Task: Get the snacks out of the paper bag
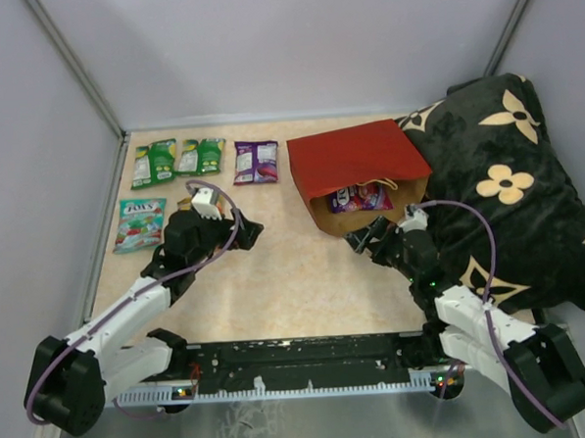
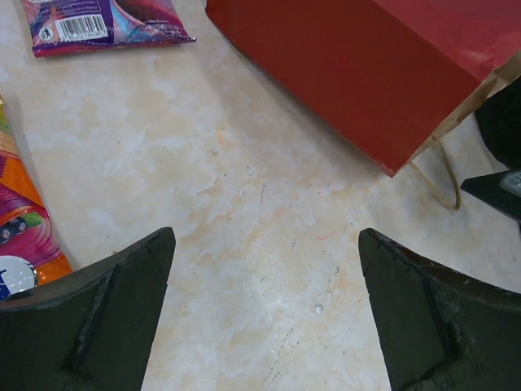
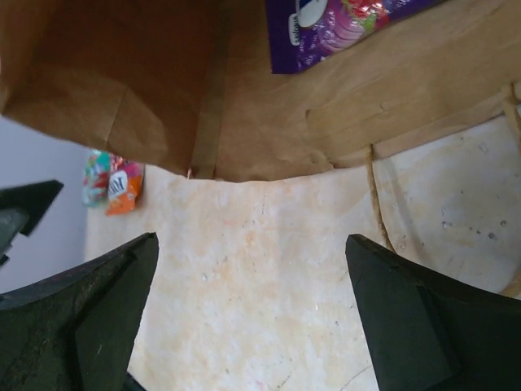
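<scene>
closest to you, your right gripper (image 3: 251, 244) sits low over the table (image 3: 269, 326), right at the mouth of the paper bag (image 1: 353, 157). its fingers are spread wide with nothing between them. your left gripper (image 1: 245, 231) is likewise released and empty. it hovers over bare tabletop to the left of the bag, pointing toward its red side.

the bag lies on its side with its mouth toward the arms and the brown inside showing. a string handle (image 3: 376, 204) loops out onto the tabletop just beyond your right-hand finger. deeper in, on the bag's lower wall, lies a purple packet (image 3: 350, 24). you cannot tell from here whether others are tucked behind it.

the step in hand looks to be reaching in for that packet. keep the wrist low and slide in along the lower wall. aim right of centre in the wrist view so the packet ends up between the fingers, and steer clear of the handle so it does not snag. the packet is flat and glossy, so take it by its near edge and pinch firmly, or it will likely slip. the bag is light and may drag along as you pull. your left gripper is near enough to pin the red side if needed.

farther off, left of the bag, a multicoloured packet (image 1: 139, 224), a green packet (image 1: 153, 163), a second green packet (image 1: 201, 156) and an outer purple packet (image 1: 256, 162) lie out on the table. the black flowered pillow (image 1: 507, 188) lies against the bag's right side.
</scene>
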Controlling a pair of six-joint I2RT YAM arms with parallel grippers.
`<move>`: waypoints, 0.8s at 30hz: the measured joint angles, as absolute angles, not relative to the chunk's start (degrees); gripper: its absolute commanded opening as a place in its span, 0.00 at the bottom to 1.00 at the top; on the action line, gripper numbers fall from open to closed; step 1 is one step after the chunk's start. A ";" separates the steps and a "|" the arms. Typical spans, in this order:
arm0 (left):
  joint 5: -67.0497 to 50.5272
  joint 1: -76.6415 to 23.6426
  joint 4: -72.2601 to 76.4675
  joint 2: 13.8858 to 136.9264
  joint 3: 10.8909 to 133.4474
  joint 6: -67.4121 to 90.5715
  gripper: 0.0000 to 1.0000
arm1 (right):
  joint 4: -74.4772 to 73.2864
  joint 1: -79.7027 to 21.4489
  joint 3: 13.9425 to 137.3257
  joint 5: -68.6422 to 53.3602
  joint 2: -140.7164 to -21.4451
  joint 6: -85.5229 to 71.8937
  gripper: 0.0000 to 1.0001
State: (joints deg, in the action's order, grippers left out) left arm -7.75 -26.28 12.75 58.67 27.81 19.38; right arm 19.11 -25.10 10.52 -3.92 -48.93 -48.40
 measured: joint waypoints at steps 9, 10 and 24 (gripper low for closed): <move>-7.75 -26.28 12.80 55.81 27.07 20.18 1.00 | 30.92 -21.39 7.86 -3.75 -52.27 -66.63 0.90; -7.77 -26.28 12.80 55.81 27.05 20.62 1.00 | 31.18 -21.26 7.79 -2.96 -52.31 -68.27 0.90; -18.20 -26.28 19.92 60.77 25.12 31.35 1.00 | 25.85 -20.64 12.14 10.66 -62.94 -83.74 0.70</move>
